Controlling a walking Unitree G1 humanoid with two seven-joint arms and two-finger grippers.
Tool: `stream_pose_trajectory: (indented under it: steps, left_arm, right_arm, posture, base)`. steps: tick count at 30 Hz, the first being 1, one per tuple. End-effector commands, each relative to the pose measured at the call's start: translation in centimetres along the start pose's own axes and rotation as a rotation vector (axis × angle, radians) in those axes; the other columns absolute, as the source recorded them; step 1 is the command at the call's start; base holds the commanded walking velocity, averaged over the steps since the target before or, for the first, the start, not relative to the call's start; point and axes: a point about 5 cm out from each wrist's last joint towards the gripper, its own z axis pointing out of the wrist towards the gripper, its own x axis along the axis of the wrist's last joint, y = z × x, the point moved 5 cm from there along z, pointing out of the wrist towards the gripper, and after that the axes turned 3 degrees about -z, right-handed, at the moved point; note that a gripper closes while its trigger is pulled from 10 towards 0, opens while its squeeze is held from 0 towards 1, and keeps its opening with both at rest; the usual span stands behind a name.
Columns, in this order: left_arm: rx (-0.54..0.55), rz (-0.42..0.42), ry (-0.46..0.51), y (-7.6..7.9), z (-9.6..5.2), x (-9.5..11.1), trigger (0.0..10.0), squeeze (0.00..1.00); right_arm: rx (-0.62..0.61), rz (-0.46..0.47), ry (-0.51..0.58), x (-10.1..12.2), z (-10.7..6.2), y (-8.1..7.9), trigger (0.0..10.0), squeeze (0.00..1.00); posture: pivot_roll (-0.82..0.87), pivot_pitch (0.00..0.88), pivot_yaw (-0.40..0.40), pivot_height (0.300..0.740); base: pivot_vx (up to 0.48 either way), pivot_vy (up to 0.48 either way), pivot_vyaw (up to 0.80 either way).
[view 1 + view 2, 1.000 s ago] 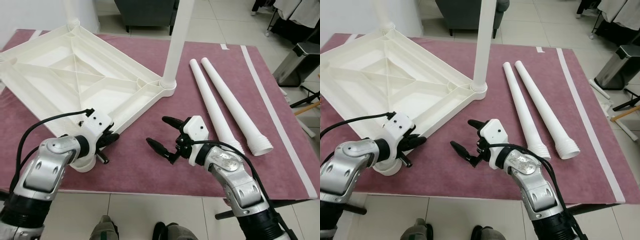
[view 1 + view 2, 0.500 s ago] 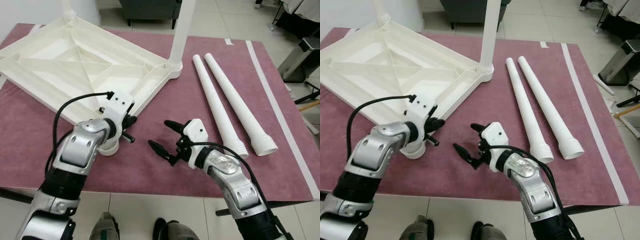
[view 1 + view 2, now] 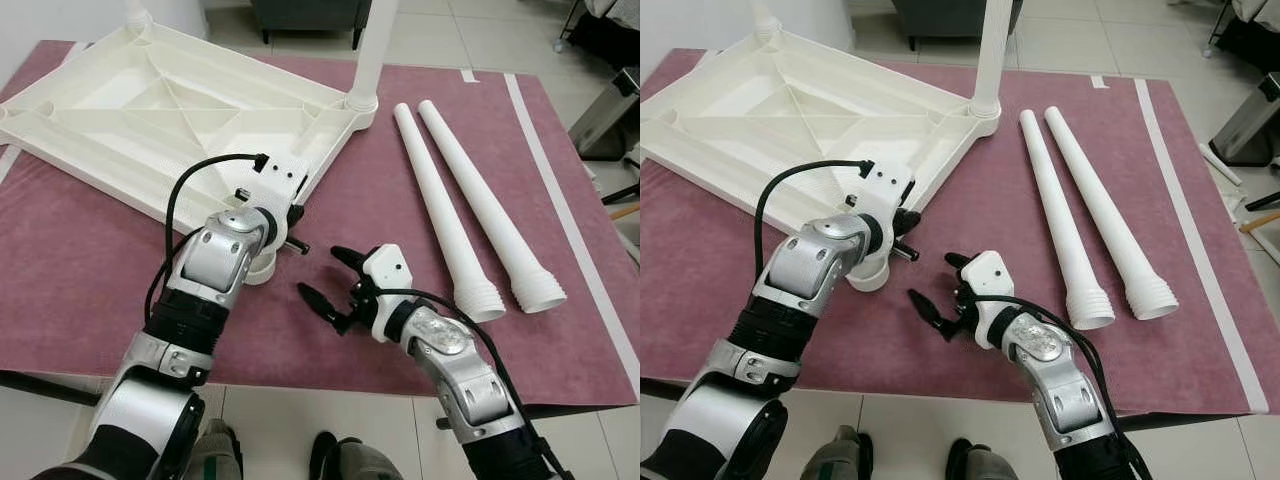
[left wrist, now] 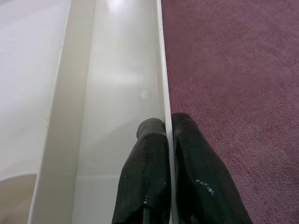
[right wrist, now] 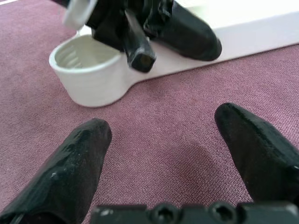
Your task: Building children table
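The white tabletop [image 3: 150,110] lies upside down on a maroon rug [image 3: 60,270]. One white leg [image 3: 368,50] stands upright in its far right corner, and another stands at the far left corner. Two loose legs [image 3: 440,205] [image 3: 492,210] lie side by side on the rug to the right. My left gripper [image 4: 168,126] is shut on the tabletop's thin rim, just beside the open near corner socket [image 3: 260,270]. A short way right of that socket, my right gripper [image 3: 322,272] hovers low over the rug, open and holding nothing.
Tiled floor borders the rug on the near side [image 3: 280,430]. A dark chair base [image 3: 305,15] stands behind the tabletop. A grey bin [image 3: 610,110] and a stand are at the far right. Bare rug lies between my right gripper and the loose legs.
My left gripper, holding the rim, has swung the tabletop's near corner to the right and away, closer to the right gripper. The right gripper has stayed open in about the same place.
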Motion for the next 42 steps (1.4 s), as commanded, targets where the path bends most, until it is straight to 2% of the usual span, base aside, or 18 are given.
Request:
stream_pose_trajectory:
  steps: [1,5,7,11,12,13,16,18,20,21,23,24,26,29,32,35,41,42]
  left_arm:
    - [-0.013,0.072,0.079,0.7,0.1,1.6,10.0,1.0]
    - [-0.025,0.083,0.09,0.6,0.1,1.2,10.0,1.0]
    - [-0.07,0.092,0.214,0.8,-0.9,3.0,10.0,1.0]
    - [-0.123,0.102,0.282,1.1,-1.9,4.2,10.0,1.0]
    - [-0.162,0.125,0.312,1.2,-2.7,4.7,10.0,0.0]
    - [-0.2,0.147,0.334,1.0,-3.8,4.9,10.0,0.0]
    - [-0.234,0.177,0.348,0.8,-4.7,5.0,10.0,0.0]
    - [-0.309,0.261,0.337,0.1,-6.5,4.4,10.0,0.0]
    - [-0.316,0.417,0.228,-2.6,-7.9,1.7,10.0,0.0]
    - [-0.316,0.417,0.228,-2.6,-7.9,1.7,10.0,0.0]
    - [-0.296,0.542,0.114,-5.5,-9.0,-0.5,10.0,0.0]
    - [-0.296,0.542,0.114,-5.5,-9.0,-0.5,10.0,0.0]
    - [-0.308,0.601,0.041,-7.1,-10.0,-1.5,10.0,0.0]
    - [-0.322,0.648,-0.02,-8.0,-10.6,-2.3,10.0,0.0]
    - [-0.389,0.782,-0.185,-10.3,-12.7,-3.9,10.0,0.0]
    - [-0.465,0.861,-0.271,-11.0,-13.6,-4.3,10.0,0.0]
    - [-0.505,0.901,-0.305,-11.2,-13.7,-4.5,10.0,0.0]
    - [-0.517,0.918,-0.314,-11.2,-13.2,-4.6,10.0,0.0]
  right_arm:
    - [0.002,0.004,-0.006,-0.3,0.0,-0.3,10.0,0.0]
    - [0.004,0.005,-0.003,-0.3,0.0,-0.5,10.0,0.0]
    - [0.008,0.005,0.0,-0.2,0.1,-0.6,10.0,0.0]
    - [0.007,0.002,0.003,-0.1,0.2,-0.4,10.0,0.0]
    - [0.005,0.001,0.004,-0.1,0.3,-0.4,10.0,0.0]
    - [0.002,-0.001,0.005,0.0,0.3,-0.2,10.0,0.0]
    - [0.0,-0.002,0.006,0.0,0.2,-0.1,10.0,0.0]
    - [-0.004,-0.006,0.005,0.0,0.2,0.0,10.0,0.0]
    - [0.003,-0.026,0.011,0.2,0.1,0.1,10.0,0.0]
    - [0.003,-0.026,0.011,0.2,0.1,0.1,10.0,0.0]
    - [0.022,-0.047,0.027,0.9,-0.1,0.1,10.0,0.0]
    - [0.022,-0.047,0.027,0.9,-0.1,0.1,10.0,0.0]
    - [0.046,-0.056,0.048,1.6,-0.2,-0.1,10.0,0.0]
    - [0.077,-0.049,0.07,2.3,-0.3,-0.4,10.0,0.0]
    - [0.182,0.021,0.147,4.7,-1.0,-1.7,10.0,0.0]
    - [0.207,0.021,0.152,4.9,-1.2,-1.8,10.0,0.0]
    - [0.205,0.017,0.148,4.9,-1.3,-1.8,10.0,0.0]
    - [0.201,0.015,0.146,4.8,-1.3,-1.7,10.0,0.0]
  posture:
    - [0.13,0.183,0.01,0.74]
    - [0.13,0.182,0.007,0.74]
    - [0.13,0.181,0.001,0.74]
    - [0.13,0.18,0.0,0.74]
    - [0.13,0.178,-0.001,0.74]
    - [0.13,0.177,-0.001,0.74]
    - [0.13,0.177,-0.001,0.74]
    - [0.13,0.176,-0.003,0.74]
    - [0.13,0.175,-0.007,0.74]
    - [0.13,0.175,-0.007,0.74]
    - [0.13,0.173,-0.01,0.74]
    - [0.13,0.173,-0.01,0.74]
    - [0.13,0.171,-0.014,0.74]
    - [0.13,0.161,-0.022,0.74]
    - [0.13,0.146,-0.028,0.74]
    - [0.12,0.143,-0.036,0.74]
    - [0.12,0.143,-0.034,0.74]
    - [0.11,0.147,-0.028,0.74]
  base:
    - [0.0,0.0,0.0]
    - [0.0,0.0,0.0]
    - [0.0,0.0,0.0]
    - [0.0,0.0,0.0]
    - [0.0,0.0,0.0]
    - [0.0,0.0,0.0]
    - [0.0,0.0,0.0]
    - [0.0,0.0,0.0]
    - [0.0,0.0,0.0]
    - [0.0,0.0,0.0]
    - [0.0,0.0,0.0]
    - [0.0,0.0,0.0]
    - [0.0,0.0,0.0]
    - [0.0,0.0,0.0]
    - [0.0,0.0,0.0]
    - [0.0,0.0,0.0]
    - [0.0,0.0,0.0]
    - [0.0,0.0,0.0]
